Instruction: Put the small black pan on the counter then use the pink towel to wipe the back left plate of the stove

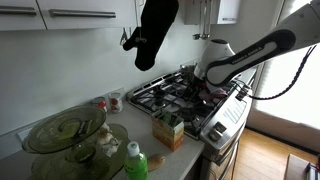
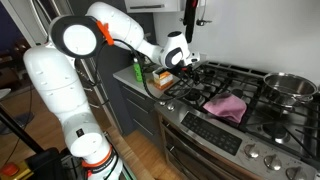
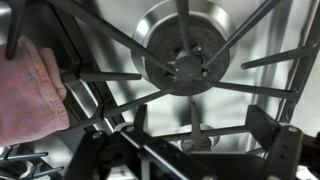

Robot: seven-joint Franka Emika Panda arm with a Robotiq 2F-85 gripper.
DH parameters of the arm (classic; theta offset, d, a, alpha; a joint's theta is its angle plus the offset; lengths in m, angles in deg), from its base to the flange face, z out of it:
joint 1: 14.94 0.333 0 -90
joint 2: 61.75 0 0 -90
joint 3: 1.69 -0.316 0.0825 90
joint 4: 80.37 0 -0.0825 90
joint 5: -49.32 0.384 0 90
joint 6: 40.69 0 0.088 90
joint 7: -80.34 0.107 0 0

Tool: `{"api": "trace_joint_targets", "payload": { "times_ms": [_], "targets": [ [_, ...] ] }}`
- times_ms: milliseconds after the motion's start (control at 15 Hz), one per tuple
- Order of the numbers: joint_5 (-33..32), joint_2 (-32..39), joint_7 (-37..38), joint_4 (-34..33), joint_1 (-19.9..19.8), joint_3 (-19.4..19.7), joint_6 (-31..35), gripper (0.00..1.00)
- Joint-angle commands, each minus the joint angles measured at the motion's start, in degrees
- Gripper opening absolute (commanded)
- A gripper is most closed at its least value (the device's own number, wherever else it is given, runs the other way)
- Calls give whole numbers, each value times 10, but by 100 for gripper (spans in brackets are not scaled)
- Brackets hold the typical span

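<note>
The pink towel (image 2: 226,105) lies bunched on the stove grates near the front middle, and it also fills the left edge of the wrist view (image 3: 28,92). My gripper (image 2: 186,62) hangs low over the back left part of the stove (image 1: 178,92). In the wrist view the gripper (image 3: 195,152) is open and empty, with dark fingers at the bottom corners. It sits just above the black grate and a bare round burner (image 3: 185,55). I cannot make out the small black pan in any view.
A steel pot (image 2: 290,87) stands on the far right burner. On the counter beside the stove are a small carton (image 1: 167,130), a green bottle (image 1: 136,162) and glass cake stands (image 1: 66,130). A black object (image 1: 155,30) hangs overhead.
</note>
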State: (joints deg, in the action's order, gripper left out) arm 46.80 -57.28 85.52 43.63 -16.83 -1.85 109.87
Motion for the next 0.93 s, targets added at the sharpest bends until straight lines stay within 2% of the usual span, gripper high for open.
{"api": "trace_joint_targets", "payload": {
  "times_ms": [0,533,600,667,867],
  "targets": [
    [-11,80,2,-74,16,0,19,100],
    [-6,206,3,-211,32,10,87,100],
    [3,213,33,-221,35,18,101,100],
    [3,186,2,-192,30,7,80,100],
    [4,205,17,-215,31,14,92,100]
  ]
}}
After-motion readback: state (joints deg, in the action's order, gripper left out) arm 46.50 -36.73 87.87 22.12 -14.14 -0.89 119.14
